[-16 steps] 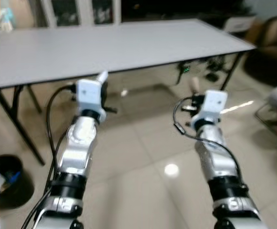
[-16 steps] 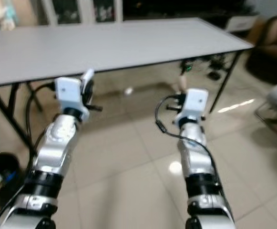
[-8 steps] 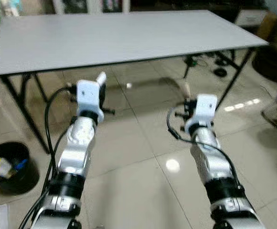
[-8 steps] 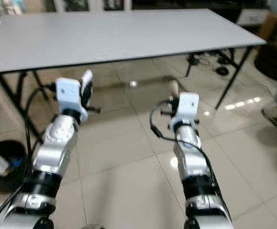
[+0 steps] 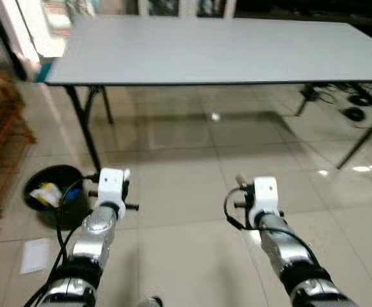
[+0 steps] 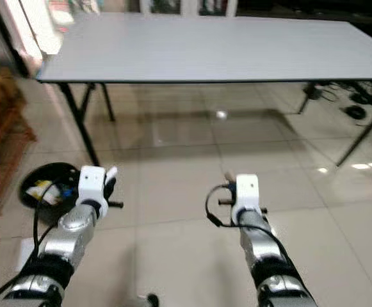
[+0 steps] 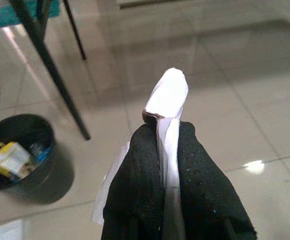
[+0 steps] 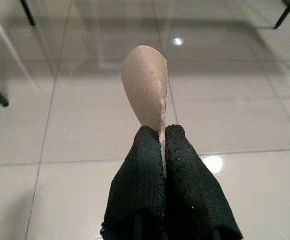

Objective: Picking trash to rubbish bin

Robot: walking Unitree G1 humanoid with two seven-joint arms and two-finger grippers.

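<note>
Both grippers loaded, bin at front left.
I see the left gripper [image 7: 167, 145] clamped on a white paper scrap [image 7: 167, 97]; right gripper [image 8: 162, 145] pinching a tan paper piece [image 8: 145, 85]; black rubbish bin [image 5: 53, 199] stands beside the table [image 5: 224, 48] leg, holding trash.

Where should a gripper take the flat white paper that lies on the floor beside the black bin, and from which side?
My judgement: at a free edge, from above. The white paper lies flat on the tiled floor, close to the black bin. Both grippers already hold trash.
</note>
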